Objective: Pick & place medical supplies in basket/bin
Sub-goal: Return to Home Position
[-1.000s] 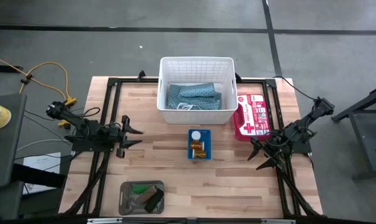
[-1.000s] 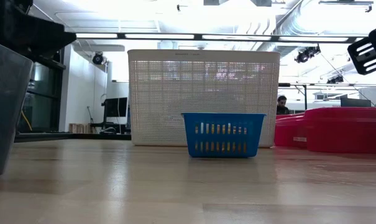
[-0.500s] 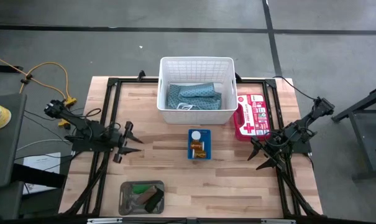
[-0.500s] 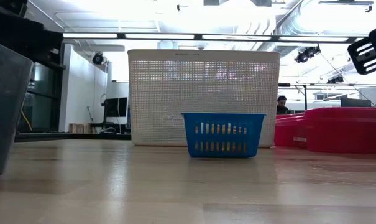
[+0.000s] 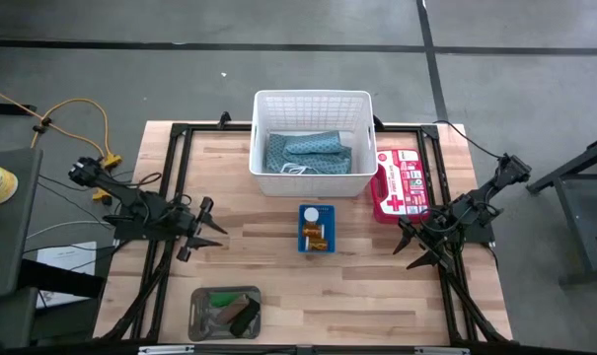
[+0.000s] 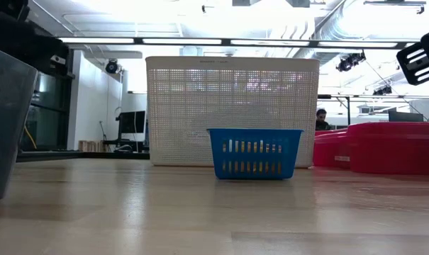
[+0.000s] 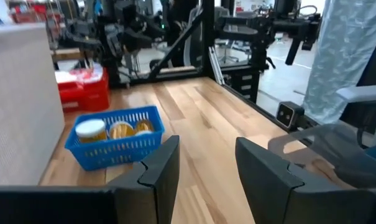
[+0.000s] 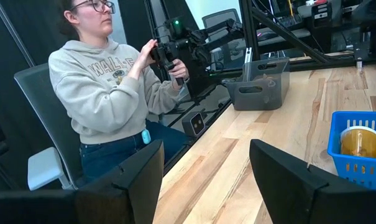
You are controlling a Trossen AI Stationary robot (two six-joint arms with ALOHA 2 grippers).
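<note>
We see the left hand [image 5: 210, 219] hovering over the left side of the counter [image 5: 278, 271], well apart from everything on it. Its two fingers are partly open with nothing between them. The left wrist view confirms this: bare wood shows through the gap of the hand [image 7: 206, 168]. The right hand [image 5: 412, 247] hangs over the right side of the counter, just in front of the red first-aid kit [image 5: 402, 184]. It is likewise released and empty, with its fingers [image 8: 138, 177] standing far apart.

The two teal patterned cloths [image 5: 308, 153] lie folded inside the large white basket [image 5: 313, 102] at the back centre of the counter, their white strings toward its front wall. Just in front of it sits a small blue basket [image 5: 316, 229] that holds a white-capped jar [image 5: 313, 212] and amber vials [image 5: 316, 239]. The grey tray [image 5: 201, 314] rests near the front edge on the left, with dark and green rolls [image 5: 234, 314] inside it. Neither hand touches any of these.

Beyond the counter, the right wrist view shows a seated person [image 8: 107, 93] who grips a black control handle with both hands.
</note>
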